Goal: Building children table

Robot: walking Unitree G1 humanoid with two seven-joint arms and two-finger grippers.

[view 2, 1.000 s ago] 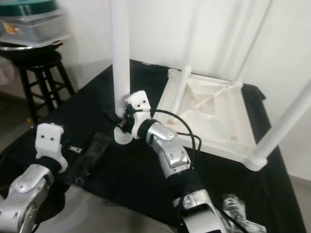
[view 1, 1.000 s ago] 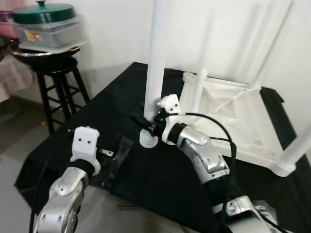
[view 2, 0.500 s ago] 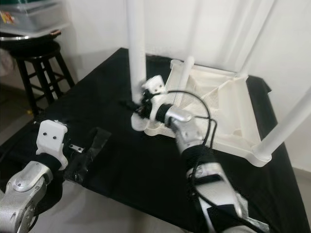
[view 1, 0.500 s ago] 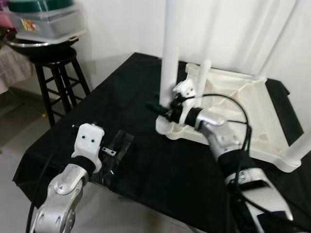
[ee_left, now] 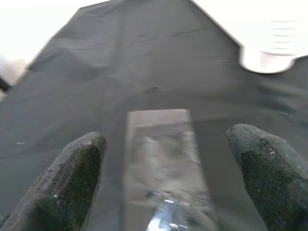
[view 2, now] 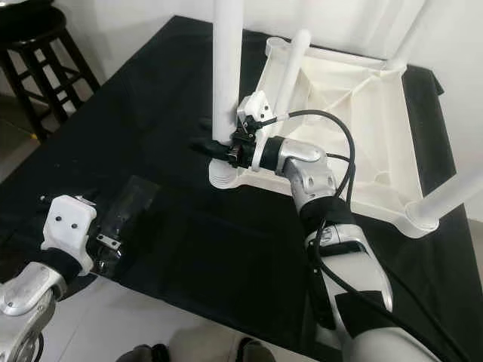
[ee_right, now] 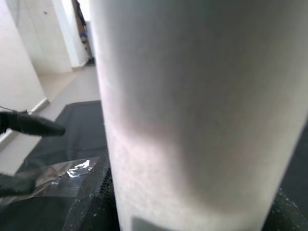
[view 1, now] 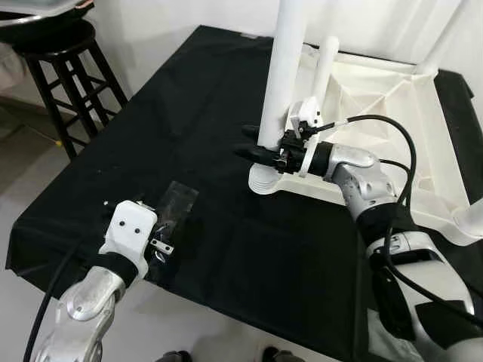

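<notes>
Right hand (view 1: 260,143) is clamped around the upright white plastic table leg (view 1: 281,83), standing at the corner of the upside-down white plastic children's table (view 1: 377,98) on the black-draped tabletop (view 1: 189,98). Left hand (ee_left: 168,168) spread wide over a clear plastic bag (view 1: 170,215).

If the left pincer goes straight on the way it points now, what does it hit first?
Most likely nothing close by; it would pass over the clear plastic bag lying flat on the black tablecloth just ahead of the open left pincer. Beyond it stands the white table leg's foot; depth is uncertain.

Head cameras look down; right wrist camera presses against the table leg (ee_right: 202,110)
</notes>
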